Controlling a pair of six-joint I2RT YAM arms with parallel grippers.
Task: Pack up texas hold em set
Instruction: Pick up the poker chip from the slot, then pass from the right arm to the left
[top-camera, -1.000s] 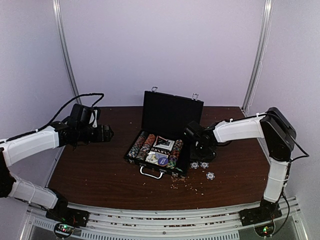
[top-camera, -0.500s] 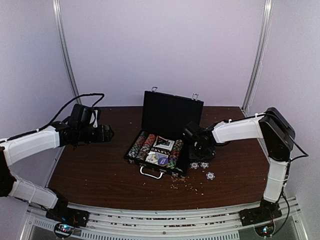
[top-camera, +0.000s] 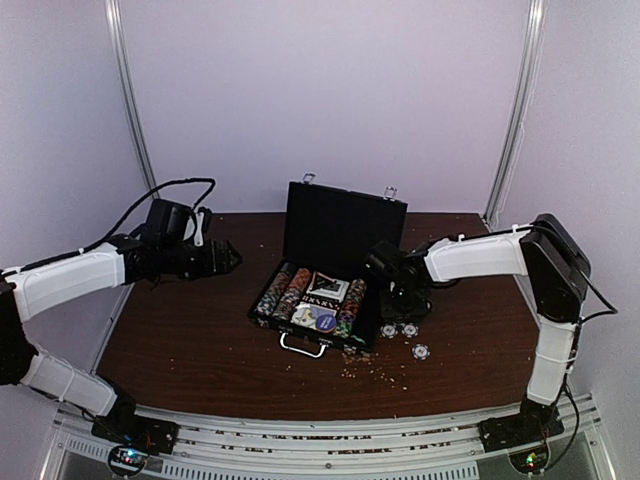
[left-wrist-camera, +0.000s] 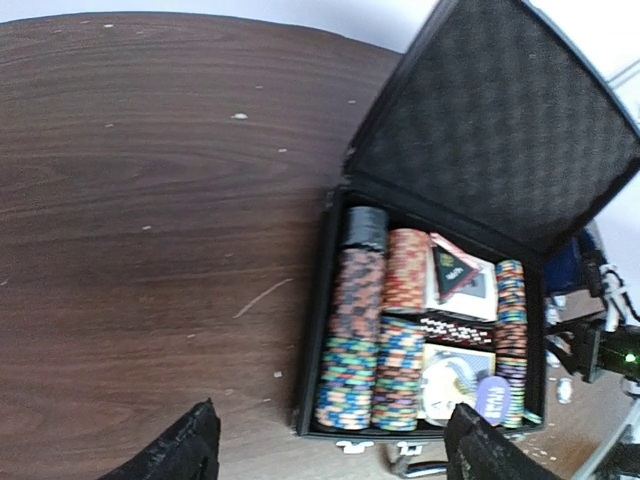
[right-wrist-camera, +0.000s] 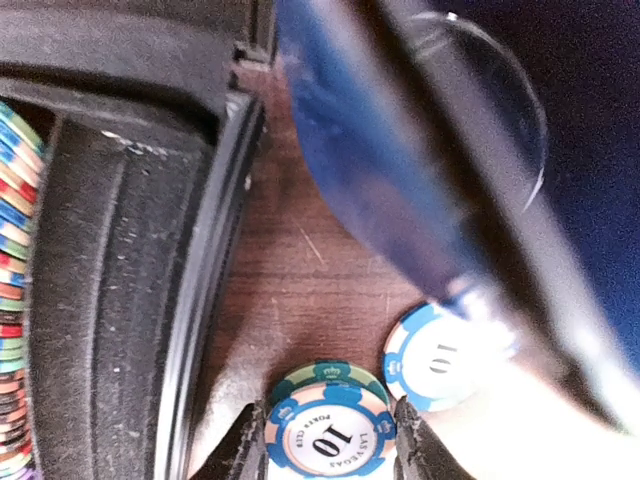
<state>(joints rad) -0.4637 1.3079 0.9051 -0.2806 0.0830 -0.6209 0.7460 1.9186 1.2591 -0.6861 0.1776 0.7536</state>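
The black briefcase (top-camera: 345, 228) stands open in the middle of the table, its tray (left-wrist-camera: 325, 330) holding rows of striped poker chips (left-wrist-camera: 360, 340) and card decks (left-wrist-camera: 462, 280). My left gripper (top-camera: 228, 258) is open and empty, hovering left of the case; its wide-spread fingers (left-wrist-camera: 190, 450) frame the case's near edge. My right gripper (right-wrist-camera: 330, 450) is low beside the case's right wall (right-wrist-camera: 130, 280), shut on a pink-and-blue "10" chip (right-wrist-camera: 330, 435) that lies on a green chip (right-wrist-camera: 330, 376). A blue-and-white chip (right-wrist-camera: 435, 365) lies just right of it.
A dark blue cup (right-wrist-camera: 400, 180) lies close by the right gripper, also seen in the left wrist view (left-wrist-camera: 563, 268). Loose chips (top-camera: 421, 351) and crumbs (top-camera: 370, 372) lie on the table right of the silver handle (top-camera: 303, 348). Walls close in on three sides.
My left arm has swung right toward the case, its gripper now nearer the lid. The right arm has hardly moved.
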